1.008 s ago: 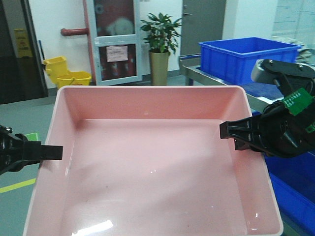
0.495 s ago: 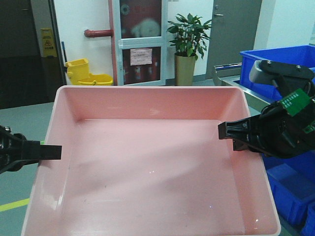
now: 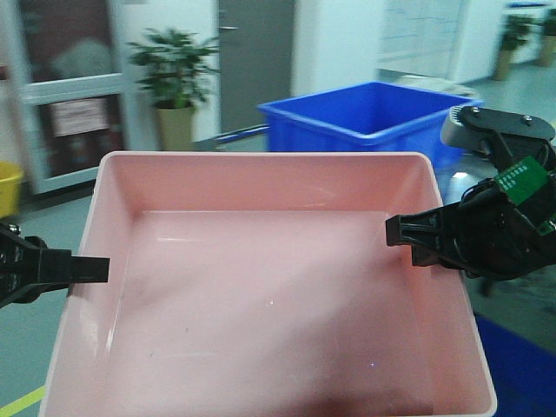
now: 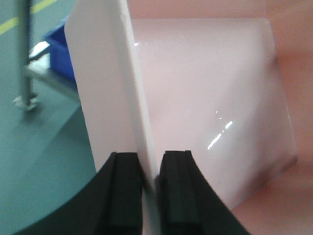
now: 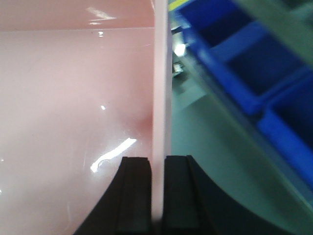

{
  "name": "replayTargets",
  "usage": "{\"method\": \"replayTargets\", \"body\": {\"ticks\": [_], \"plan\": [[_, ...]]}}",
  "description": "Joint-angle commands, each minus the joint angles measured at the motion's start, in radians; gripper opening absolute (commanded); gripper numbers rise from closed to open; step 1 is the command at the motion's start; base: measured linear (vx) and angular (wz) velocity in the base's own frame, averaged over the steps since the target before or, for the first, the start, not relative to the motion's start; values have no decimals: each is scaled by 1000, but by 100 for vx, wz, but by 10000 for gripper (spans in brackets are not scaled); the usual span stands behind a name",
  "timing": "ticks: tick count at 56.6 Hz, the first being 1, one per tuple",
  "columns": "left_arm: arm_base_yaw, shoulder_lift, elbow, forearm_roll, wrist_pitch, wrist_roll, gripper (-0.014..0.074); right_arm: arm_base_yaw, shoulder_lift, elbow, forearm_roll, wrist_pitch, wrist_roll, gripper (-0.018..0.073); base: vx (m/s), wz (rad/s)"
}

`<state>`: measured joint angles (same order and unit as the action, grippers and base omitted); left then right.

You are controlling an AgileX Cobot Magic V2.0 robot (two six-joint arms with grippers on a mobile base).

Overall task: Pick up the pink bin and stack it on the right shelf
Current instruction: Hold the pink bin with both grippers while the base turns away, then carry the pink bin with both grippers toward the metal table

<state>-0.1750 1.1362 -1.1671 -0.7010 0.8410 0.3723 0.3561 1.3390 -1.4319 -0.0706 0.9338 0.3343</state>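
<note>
Floor (image 3: 26, 356) beside pink bin (image 3: 269, 295); left gripper (image 4: 149, 186), right gripper (image 5: 156, 196) clamp rims.

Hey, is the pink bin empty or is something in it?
Empty: the pink bin shows only its bare glossy floor and walls.

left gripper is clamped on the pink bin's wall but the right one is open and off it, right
No: the right gripper is shut on a wall of the pink bin too, as the right wrist view shows. The left gripper clamps the opposite wall.

Blue crate (image 3: 347, 135) beyond pink bin (image 3: 261, 184)
</note>
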Motion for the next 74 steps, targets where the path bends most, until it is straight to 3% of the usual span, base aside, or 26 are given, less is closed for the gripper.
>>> {"method": "replayTargets", "body": {"ticks": [1, 35, 74], "plan": [[-16, -28, -31, -88, -13, 13, 1, 2, -34, -39, 21, -100, -11, -11, 39, -97], [-16, -28, -31, -88, -12, 13, 1, 2, -34, -39, 21, -100, -11, -11, 34, -84], [-16, -27, -31, -88, -12, 13, 1, 2, -34, -39, 21, -100, -11, -11, 22, -48]]}}
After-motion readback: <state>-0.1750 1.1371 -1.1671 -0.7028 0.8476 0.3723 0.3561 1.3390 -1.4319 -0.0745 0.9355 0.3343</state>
